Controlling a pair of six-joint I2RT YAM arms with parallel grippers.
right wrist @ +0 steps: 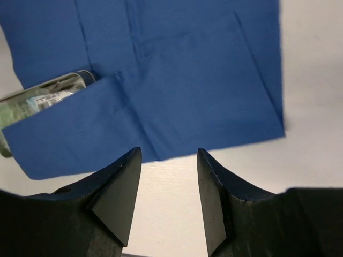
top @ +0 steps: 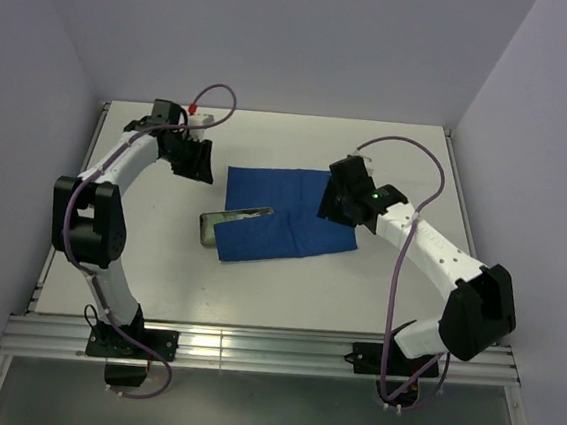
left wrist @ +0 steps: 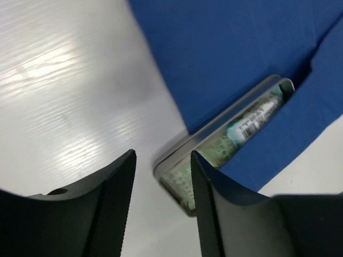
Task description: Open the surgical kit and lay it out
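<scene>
A white surface [top: 286, 293] is seen from above, with both arms bolted at its near edge. The left arm [top: 103, 205] is raised from its base, bent sharply at the elbow and stretched toward the far left of the surface, with the wrist turned inward toward the middle. The right arm [top: 440, 258] is folded at the near right and reached forward and to the left, so that its wrist is held over the right end of the cloth wrap [top: 284, 208].

The royal-blue wrap is laid flat in the middle of the surface, between the two arms. Its long axis is set from left to right. A near flap is folded over most of the steel tray [top: 238, 212].

The left pincer [top: 193, 161] is held just beside the far left corner of the wrap and is pointed down toward the tray. Its jaws are parted about halfway and nothing is gripped between them. The right pincer [top: 337, 200] is held above the wrap's right part. Its jaws are likewise parted about halfway, and only bare surface and the cloth's edge are seen through the gap.

The tray's long axis is also set from left to right, with the left end slightly nearer the arm bases. That end is exposed beyond the cloth, and the rest is partly hidden under the flap. In the left wrist view, whitish and green packets [left wrist: 252, 120] are seen lying lengthwise inside the tray.
</scene>
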